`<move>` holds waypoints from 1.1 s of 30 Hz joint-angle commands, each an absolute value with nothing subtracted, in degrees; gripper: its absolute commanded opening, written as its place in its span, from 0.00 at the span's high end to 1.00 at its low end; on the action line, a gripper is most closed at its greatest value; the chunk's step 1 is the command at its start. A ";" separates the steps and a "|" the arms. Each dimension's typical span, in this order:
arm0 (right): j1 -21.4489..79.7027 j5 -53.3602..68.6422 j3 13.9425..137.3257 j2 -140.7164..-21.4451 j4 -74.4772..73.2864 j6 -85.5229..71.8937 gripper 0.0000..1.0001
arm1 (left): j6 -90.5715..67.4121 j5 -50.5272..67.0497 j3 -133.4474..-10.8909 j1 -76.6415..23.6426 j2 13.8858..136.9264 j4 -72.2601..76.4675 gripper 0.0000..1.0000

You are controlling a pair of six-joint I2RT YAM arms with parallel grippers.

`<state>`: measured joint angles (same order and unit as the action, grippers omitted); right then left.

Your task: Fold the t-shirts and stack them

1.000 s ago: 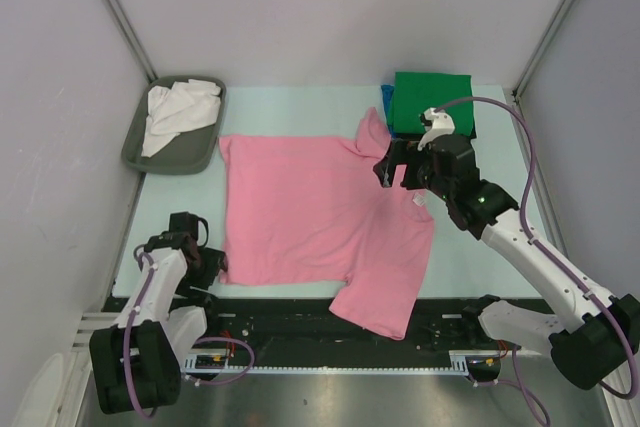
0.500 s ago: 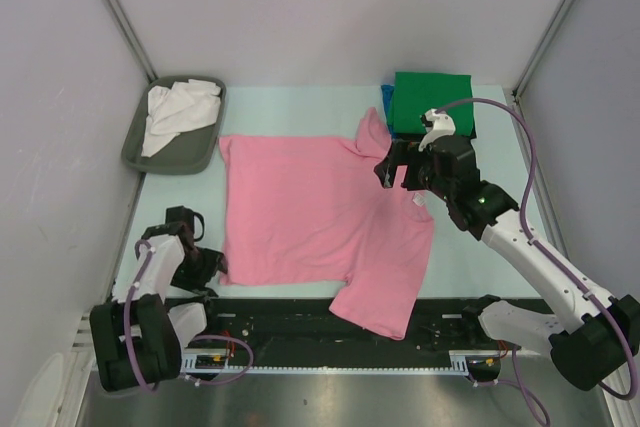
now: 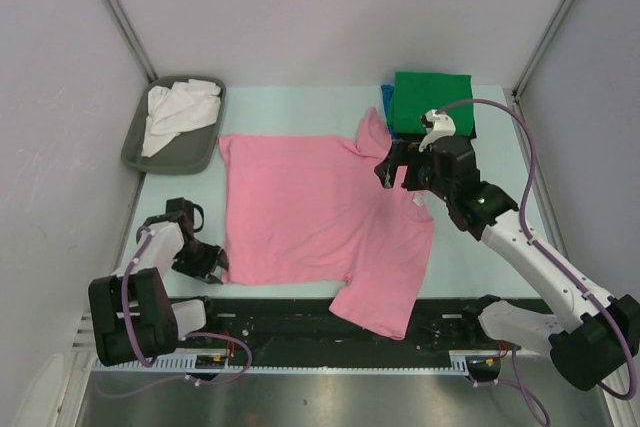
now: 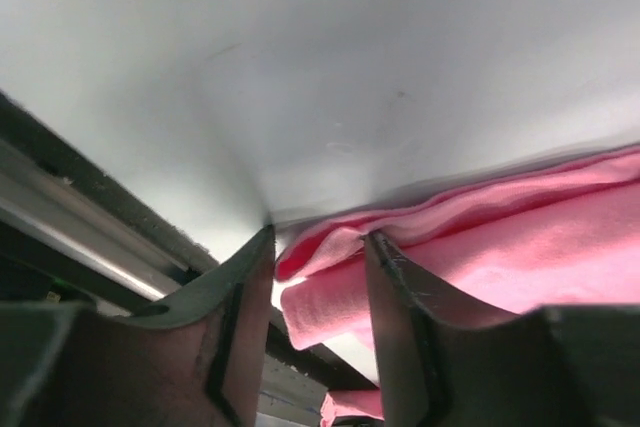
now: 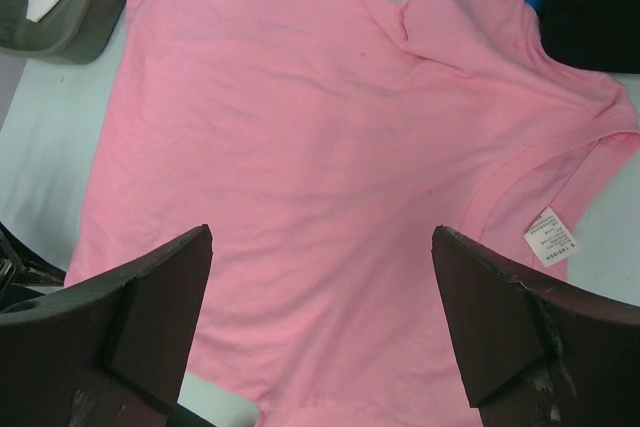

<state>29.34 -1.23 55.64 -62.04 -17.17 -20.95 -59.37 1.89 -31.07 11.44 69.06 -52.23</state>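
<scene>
Little is certain at the near left corner. The left gripper (image 3: 208, 265) lies low on the table (image 3: 300, 112), its fingers on either side of the pink t-shirt (image 3: 310, 207) at the near-left hem corner. Cloth is bunched between them, but I cannot tell whether they pinch it or only bracket it. One sleeve of that shirt lies across the black rail (image 3: 290, 312) at the table's near edge.

Further in, the right gripper (image 5: 322, 237) hovers above the shirt's right side by the collar, jaws spread wide and holding nothing. A white label (image 5: 551, 244) shows at the neckline.

At the far right, the folded stack hides most of itself. The green shirt (image 3: 430, 97) lies on top, only a sliver of the blue shirt (image 3: 385, 99) pokes out on its left, and a strip of the black shirt (image 5: 590, 37) shows beneath. At the far left, the white shirt (image 3: 175, 112) lies crumpled in a grey tray (image 3: 135, 152), its shape unreadable.

By my count: five shirts, one of each colour, two arms and one tray.

The table is a pale, faintly greenish white. Plain white walls close it in on three sides, with metal posts slanting up at the two far corners.
</scene>
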 commanded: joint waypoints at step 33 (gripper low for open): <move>27.95 1.14 55.72 -61.70 -14.33 -21.53 0.06 | -42.89 4.65 -33.49 49.92 59.33 -52.21 1.00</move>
